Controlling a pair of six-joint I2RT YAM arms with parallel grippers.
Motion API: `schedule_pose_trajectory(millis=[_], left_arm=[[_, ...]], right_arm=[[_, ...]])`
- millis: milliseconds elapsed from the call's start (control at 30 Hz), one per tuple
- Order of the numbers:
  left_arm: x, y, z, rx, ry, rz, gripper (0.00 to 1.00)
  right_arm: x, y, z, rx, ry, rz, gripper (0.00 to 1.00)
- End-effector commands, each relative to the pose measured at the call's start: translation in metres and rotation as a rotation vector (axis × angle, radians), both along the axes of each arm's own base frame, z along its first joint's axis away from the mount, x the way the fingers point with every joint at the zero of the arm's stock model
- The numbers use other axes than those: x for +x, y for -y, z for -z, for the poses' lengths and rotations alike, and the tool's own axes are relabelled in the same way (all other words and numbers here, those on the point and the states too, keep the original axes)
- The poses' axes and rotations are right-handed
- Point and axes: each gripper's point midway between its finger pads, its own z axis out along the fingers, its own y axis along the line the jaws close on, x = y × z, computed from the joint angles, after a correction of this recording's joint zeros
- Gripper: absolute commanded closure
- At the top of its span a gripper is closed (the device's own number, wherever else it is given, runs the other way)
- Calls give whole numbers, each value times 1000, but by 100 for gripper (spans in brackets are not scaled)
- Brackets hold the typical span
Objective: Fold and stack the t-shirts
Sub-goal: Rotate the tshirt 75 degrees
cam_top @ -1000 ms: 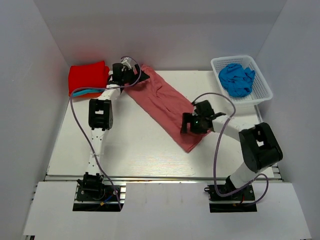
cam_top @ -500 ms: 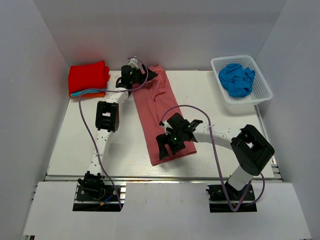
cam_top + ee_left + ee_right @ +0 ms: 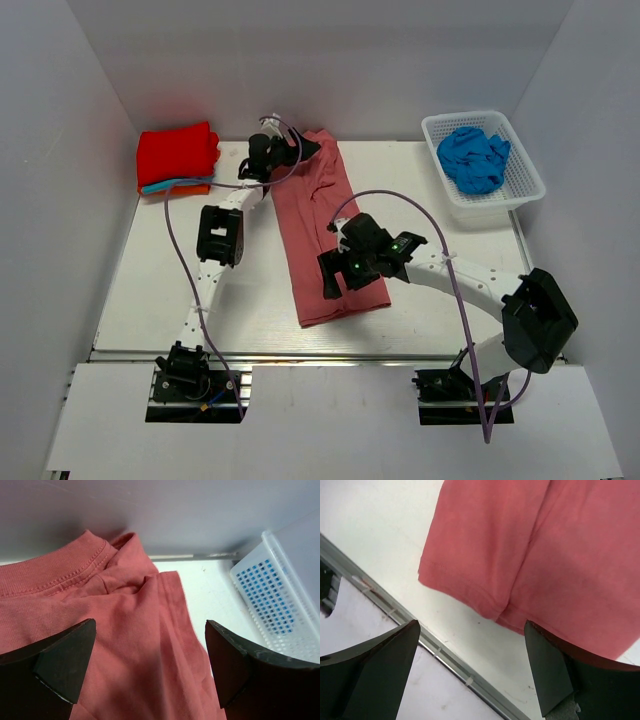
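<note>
A dusty rose-red t-shirt (image 3: 318, 230), folded into a long strip, lies on the table from the back wall toward the front edge. My left gripper (image 3: 297, 151) is open over its collar end; the left wrist view shows the collar (image 3: 70, 567) and cloth between the spread jaws (image 3: 150, 667). My right gripper (image 3: 335, 272) is open just above the hem end; the right wrist view shows the hem (image 3: 480, 597) flat on the table beyond the empty jaws (image 3: 472, 672). Folded bright red (image 3: 178, 151), turquoise (image 3: 160, 186) and orange (image 3: 192, 189) shirts are stacked at back left. A bright blue shirt (image 3: 473, 158) lies crumpled.
The white lattice basket (image 3: 523, 187) holding the blue shirt stands at back right; it also shows in the left wrist view (image 3: 280, 605). White walls enclose the table on three sides. A metal rail (image 3: 445, 655) runs along the front table edge near the shirt's hem.
The rose shirt swung from a diagonal to nearly straight front-to-back as my right gripper carried its hem end leftward. The right gripper has since lifted back slightly. The left gripper shifted a little right.
</note>
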Motion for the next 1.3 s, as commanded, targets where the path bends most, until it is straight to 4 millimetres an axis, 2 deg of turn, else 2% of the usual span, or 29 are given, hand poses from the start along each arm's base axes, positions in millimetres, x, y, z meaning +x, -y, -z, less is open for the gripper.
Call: schedule_pose_trajectory(millis=[0,100,133,200,233,333,367,400,433,467,500,533,567,600,633,667,700,733,767,833,867,900,933,1000,1033,1067,1133,1167,1267], left_arm=[[-11,16,-60,51,69,56,0],[-13,5,-119,113,117,3,0],[-17,-4,-168,132,193,-45,0],[-29,-5,-210,156,244,-60,0],[-37,-12,-250,189,325,-81,0],[-55,-19,-284,217,335,-89,0],[-61,-21,-287,223,313,-86,0],[-74,-24,-300,225,309,-85,0],[-82,-22,-301,240,291,-82,0],[-88,-27,-298,256,248,-95,0],[-99,-32,-270,304,127,-84,0],[-117,-34,-280,314,105,-86,0],[-130,-32,-273,344,82,-67,0],[-145,-33,-229,393,-12,-44,0],[-158,-34,-219,409,-44,-44,0],[-180,-39,-233,419,-25,-55,0],[-205,-40,-180,456,-151,-47,0],[-220,-40,-170,454,-166,-38,0],[-251,-48,-146,469,-226,-39,0],[-285,-37,-129,435,-268,-15,0],[-310,-37,-99,455,-323,27,0],[-328,-25,-97,445,-326,92,0],[-351,-30,-84,480,-387,108,0],[-383,-29,-64,540,-463,115,0],[-401,-30,-63,543,-482,129,0],[-425,-35,-40,562,-537,156,0],[-457,-29,-30,546,-581,201,0],[-478,-35,-22,548,-613,219,0],[-511,-45,-1,595,-686,214,0]], right_arm=[[22,5,-16,-20,87,100,10],[26,6,-14,-28,94,111,10],[27,5,-11,-27,90,113,10],[28,2,-11,-13,96,127,10],[28,4,-9,-12,85,147,10],[35,9,-9,-13,88,229,10],[37,11,-9,-13,90,244,10],[39,18,-8,-22,101,274,10],[42,21,-9,-26,111,302,10],[45,28,-9,-37,118,331,10],[46,37,-6,-50,120,357,10],[54,49,-6,-76,150,409,10],[55,55,-3,-87,149,435,10],[62,68,-6,-91,165,484,10],[62,74,-2,-101,159,493,10],[60,80,2,-113,155,499,10],[62,84,-1,-109,171,496,10],[63,96,6,-124,152,532,10],[63,100,9,-134,150,539,10],[65,114,15,-149,151,552,10],[64,120,20,-156,142,561,10],[62,123,23,-166,141,542,10],[57,123,28,-159,116,522,10],[54,126,33,-160,107,504,10],[49,123,34,-147,88,474,10],[44,124,36,-134,75,463,10],[39,121,36,-112,61,439,10],[38,124,38,-109,57,443,10],[33,118,39,-80,34,413,10]])
